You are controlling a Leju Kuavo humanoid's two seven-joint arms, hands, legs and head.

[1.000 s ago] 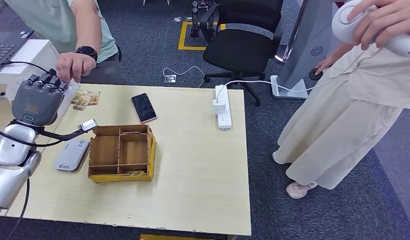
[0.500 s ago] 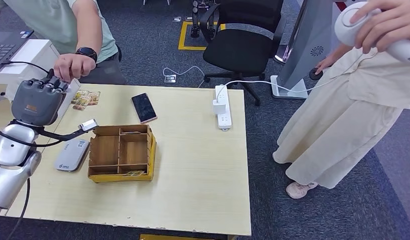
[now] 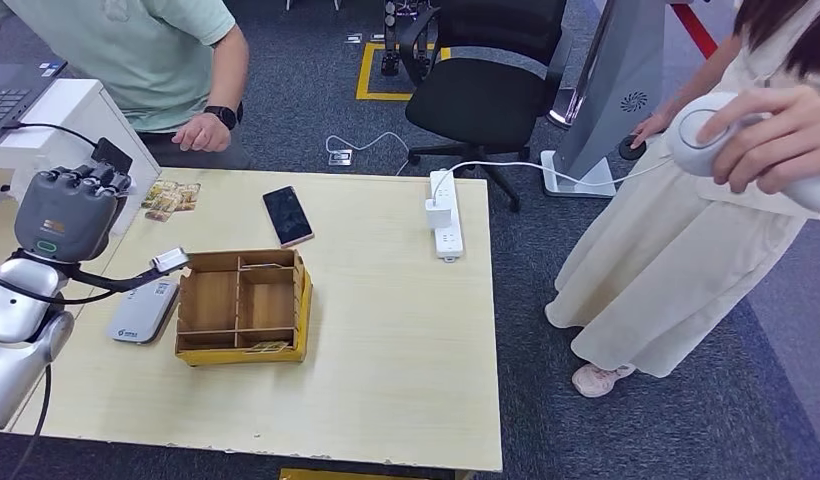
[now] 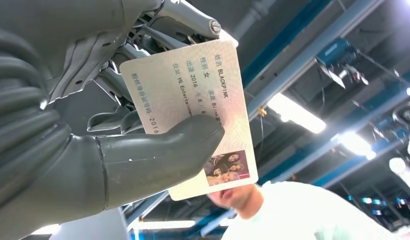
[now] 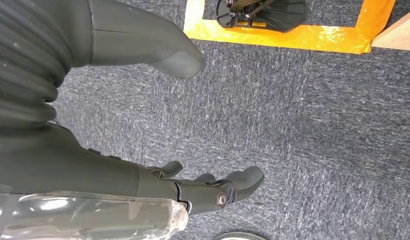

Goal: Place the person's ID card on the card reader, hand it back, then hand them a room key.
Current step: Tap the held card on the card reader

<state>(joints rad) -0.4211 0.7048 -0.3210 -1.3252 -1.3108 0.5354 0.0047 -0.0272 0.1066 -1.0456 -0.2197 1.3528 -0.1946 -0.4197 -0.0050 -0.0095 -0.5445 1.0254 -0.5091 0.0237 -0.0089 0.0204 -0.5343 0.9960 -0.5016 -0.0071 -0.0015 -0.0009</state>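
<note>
Currently the left hand (image 3: 66,212) grasps the ID card (image 4: 193,117), pinned between the thumb and the darker fingers, as your left wrist view shows plainly. In the head view that hand is raised at the counter's (image 3: 386,350) left edge, above and behind the card reader (image 3: 143,310), which lies flat just beside the wooden tray (image 3: 244,305). The right hand (image 5: 213,187) hangs over carpet, fingers loosely spread, holding nothing. The person (image 3: 136,60) behind the counter has a hand (image 3: 201,132) clear of the robot's.

Judgement: you are at the first step, card received but not yet on the reader. Your next move calls for lowering the left hand toward the reader and laying the card flat on its top, keeping the thumb's hold until contact.
</note>
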